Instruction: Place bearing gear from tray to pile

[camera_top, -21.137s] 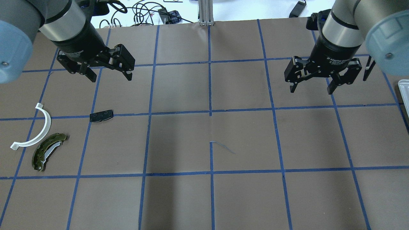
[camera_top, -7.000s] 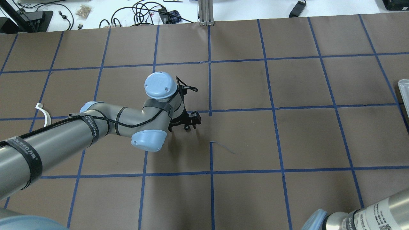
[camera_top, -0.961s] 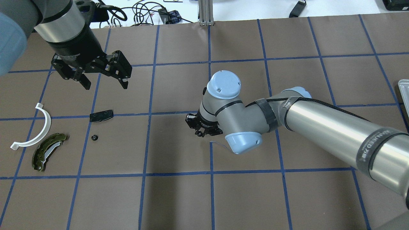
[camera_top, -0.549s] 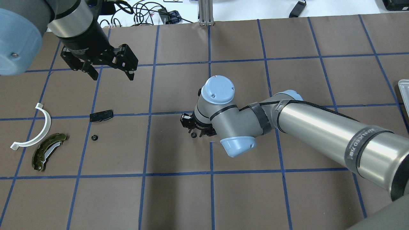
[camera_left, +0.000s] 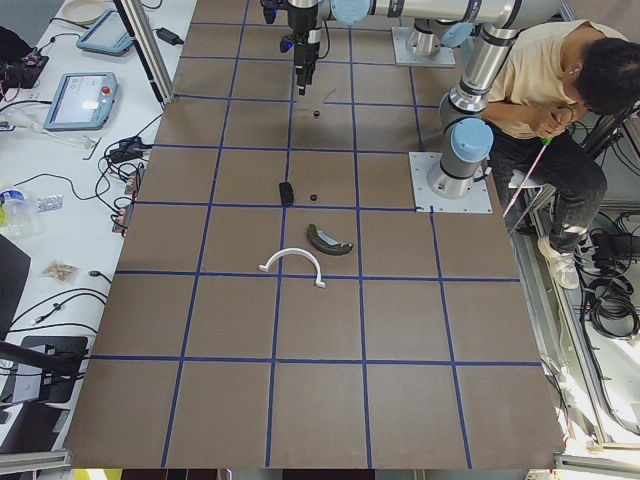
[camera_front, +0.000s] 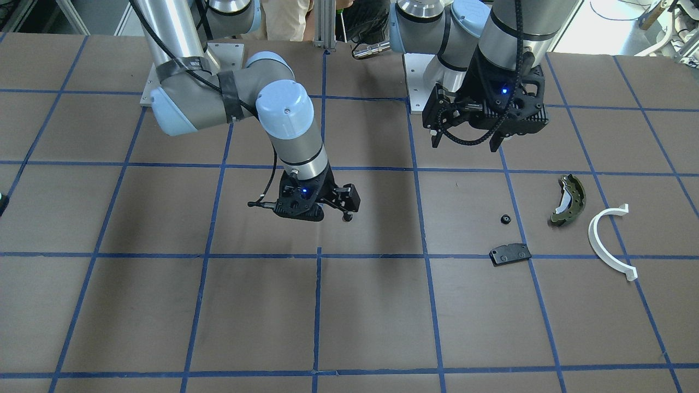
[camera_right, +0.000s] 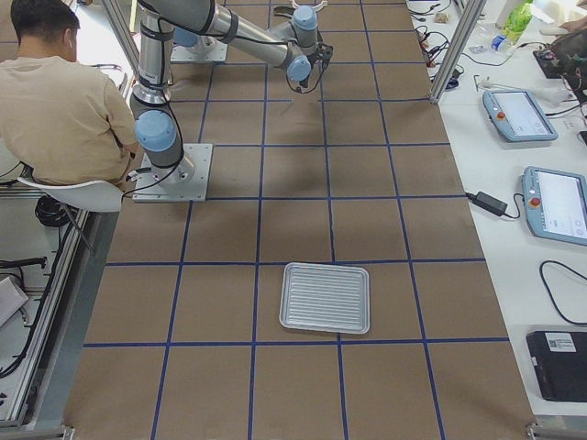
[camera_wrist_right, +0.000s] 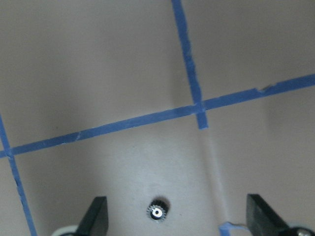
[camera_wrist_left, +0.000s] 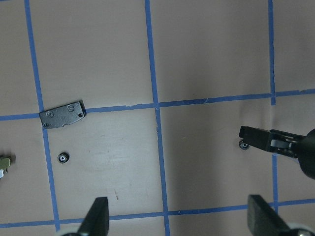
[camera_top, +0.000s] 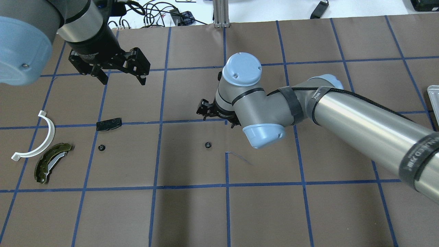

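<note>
One small black bearing gear (camera_top: 207,145) lies alone on the brown paper near the table's middle; it also shows in the right wrist view (camera_wrist_right: 158,212). My right gripper (camera_top: 217,116) hangs open and empty just above and behind it. A second gear (camera_top: 101,148) lies by the pile: black plate (camera_top: 108,124), white half-ring (camera_top: 41,140), olive brake shoe (camera_top: 51,163). My left gripper (camera_top: 123,80) is open and empty, high above the table behind the plate. The left wrist view shows both gears (camera_wrist_left: 63,158) (camera_wrist_left: 242,144).
The ribbed metal tray (camera_right: 326,297) sits at the robot's far right; only its corner (camera_top: 432,94) shows overhead. A person (camera_left: 545,80) sits behind the robot bases. Cables and tablets lie beyond the table's far edge.
My right gripper has let go of the gear at the table's middle and lifted back from it; the gear now lies free. My left gripper has shifted slightly to the right.
</note>
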`<state>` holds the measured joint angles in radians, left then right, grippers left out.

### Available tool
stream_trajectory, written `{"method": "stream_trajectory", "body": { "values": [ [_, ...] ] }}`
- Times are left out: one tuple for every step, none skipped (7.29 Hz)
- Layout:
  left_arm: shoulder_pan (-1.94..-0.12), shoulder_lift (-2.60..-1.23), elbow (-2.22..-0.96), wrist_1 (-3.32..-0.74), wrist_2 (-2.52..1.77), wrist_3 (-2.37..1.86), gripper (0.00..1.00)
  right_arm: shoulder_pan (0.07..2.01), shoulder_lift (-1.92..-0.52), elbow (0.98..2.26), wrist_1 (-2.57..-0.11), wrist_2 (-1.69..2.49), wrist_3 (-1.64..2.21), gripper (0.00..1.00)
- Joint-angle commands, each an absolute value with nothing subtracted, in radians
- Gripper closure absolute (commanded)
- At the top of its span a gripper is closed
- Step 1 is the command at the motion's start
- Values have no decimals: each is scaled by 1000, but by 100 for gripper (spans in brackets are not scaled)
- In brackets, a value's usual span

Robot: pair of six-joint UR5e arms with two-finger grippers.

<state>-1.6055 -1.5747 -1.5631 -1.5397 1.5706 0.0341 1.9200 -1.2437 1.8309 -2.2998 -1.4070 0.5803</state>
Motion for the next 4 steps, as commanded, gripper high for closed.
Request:
{"method": "stream_trajectory", "body": {
  "values": [
    [-1608, -1597, -1580, -1545, 1563, 34, 0, 1776, -1369, 1824, -2072, -1433, 329, 0],
    [-1640, -1636, -1598, -1543, 1565, 14, 0, 1696, -1425, 1822, -1990, -1433, 236, 0],
    [-1672, -1690, -1653, -1498, 1566, -47, 0, 1613, -1460, 1822, -1891, -1442, 138, 0],
    [-1696, -1741, -1745, -1326, 1566, -101, 0, 1550, -1503, 1819, -1815, -1445, 71, 0]
  ]
}}
